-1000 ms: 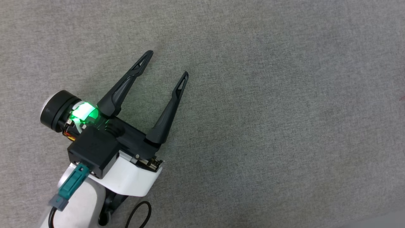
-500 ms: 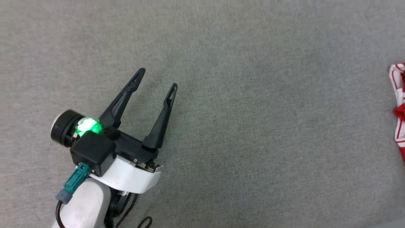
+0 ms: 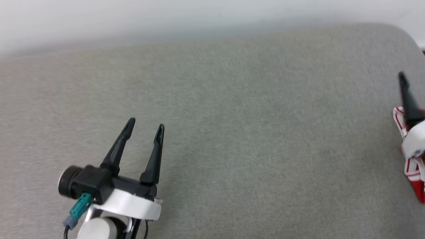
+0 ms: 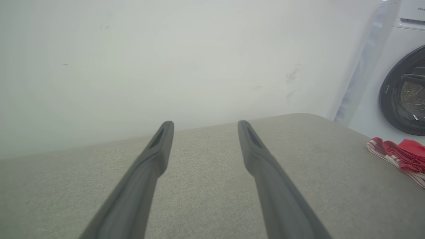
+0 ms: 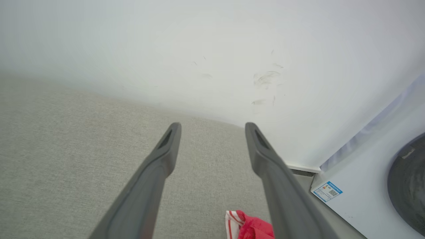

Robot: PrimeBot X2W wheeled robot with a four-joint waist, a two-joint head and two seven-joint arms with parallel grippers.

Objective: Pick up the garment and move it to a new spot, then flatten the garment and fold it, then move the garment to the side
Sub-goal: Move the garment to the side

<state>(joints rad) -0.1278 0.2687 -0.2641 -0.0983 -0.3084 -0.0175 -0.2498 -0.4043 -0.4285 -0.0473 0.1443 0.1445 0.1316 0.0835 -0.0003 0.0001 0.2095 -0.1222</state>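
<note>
I'm seeing the L tool hovering over the grey fabric counter at the lower L of the head view, its 2 fingers standing apart w/ nothing btwn them. The L wrist view is showing the same gap, w/ the fingers pointing toward a pale wall. The R tool is also sitting w/ its fingers spread and gripping nothing. In the head view I'm catching just 1 of its dark fingers and a bit of white wrist at the far R edge. The garment is lying bunched on the counter at its R end, showing red cloth and red-white striped trim, partly cut off by the frame and partly hidden behind that wrist. In the R wrist view it's sitting at the bottom edge, just beside the finger on that view's R; I can't tell if they're touching. The L tool is hanging well apart from the garment. A white washing machine w/ a dark round door is standing just past the counter's R end, near the garment.
</note>
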